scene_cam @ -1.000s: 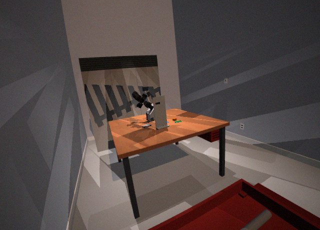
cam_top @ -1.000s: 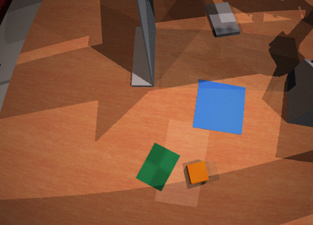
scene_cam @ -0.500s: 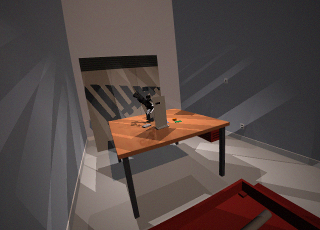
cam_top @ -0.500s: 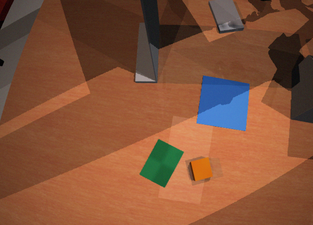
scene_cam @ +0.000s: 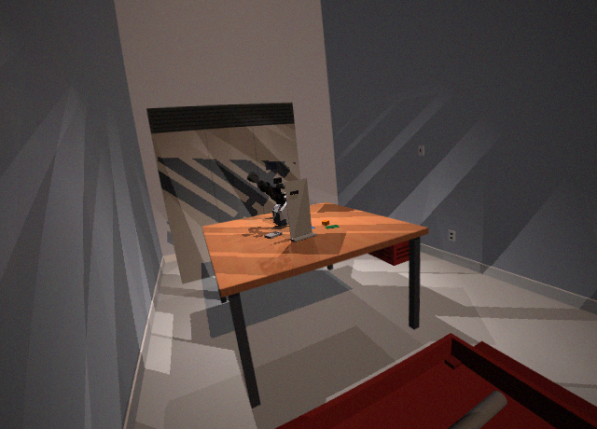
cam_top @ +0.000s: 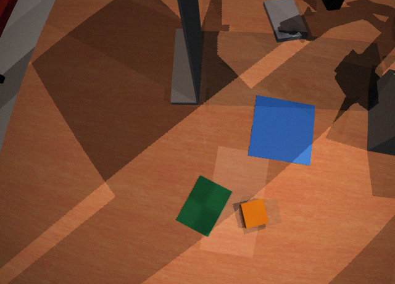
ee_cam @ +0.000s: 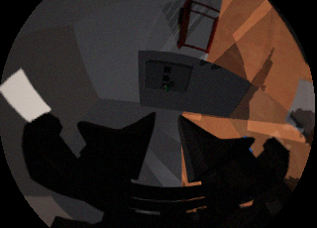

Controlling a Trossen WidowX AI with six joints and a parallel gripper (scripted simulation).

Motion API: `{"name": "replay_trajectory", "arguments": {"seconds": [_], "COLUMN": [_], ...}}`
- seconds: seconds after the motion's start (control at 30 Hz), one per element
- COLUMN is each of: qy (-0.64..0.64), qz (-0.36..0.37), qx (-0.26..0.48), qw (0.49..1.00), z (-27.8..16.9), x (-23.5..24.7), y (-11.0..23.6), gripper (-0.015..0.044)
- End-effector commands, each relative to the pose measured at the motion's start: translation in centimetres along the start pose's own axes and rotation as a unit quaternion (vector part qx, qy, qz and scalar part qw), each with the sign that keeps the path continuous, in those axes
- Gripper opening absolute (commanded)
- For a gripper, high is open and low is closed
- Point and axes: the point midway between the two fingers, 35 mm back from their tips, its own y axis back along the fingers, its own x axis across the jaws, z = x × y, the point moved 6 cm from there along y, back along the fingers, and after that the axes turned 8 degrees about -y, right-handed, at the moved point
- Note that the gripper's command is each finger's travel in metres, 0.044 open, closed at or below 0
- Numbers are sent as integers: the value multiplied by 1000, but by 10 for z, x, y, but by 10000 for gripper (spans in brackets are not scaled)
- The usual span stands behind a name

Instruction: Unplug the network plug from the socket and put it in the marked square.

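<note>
No legible text, label, brand, number or sign in any view. The upright panel [scene_cam: 298, 207] carries a small dark rectangular mark near its top in the exterior view, too small and blurred to read as lettering. In the wrist view the panel [ee_cam: 192, 88] shows a recessed inset with a few pale and green specks, not resolvable as characters. The blue square [cam_top: 281, 129], green patch [cam_top: 203, 205] and orange block [cam_top: 254, 213] on the table [cam_top: 95, 147] are plain, unmarked surfaces
</note>
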Motion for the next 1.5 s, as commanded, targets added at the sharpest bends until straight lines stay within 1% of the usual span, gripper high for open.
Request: {"name": "replay_trajectory", "arguments": {"seconds": [0.0,0.47,1.47], "qy": [-3,-3,0], "qz": [-1,0,0], "qx": [-1,-1,-2], "qw": [1000,1000,1000], "z": [4,11,21], "x": [2,1,3], "y": [-10,-46,-76], "gripper": [156,156,156]}}
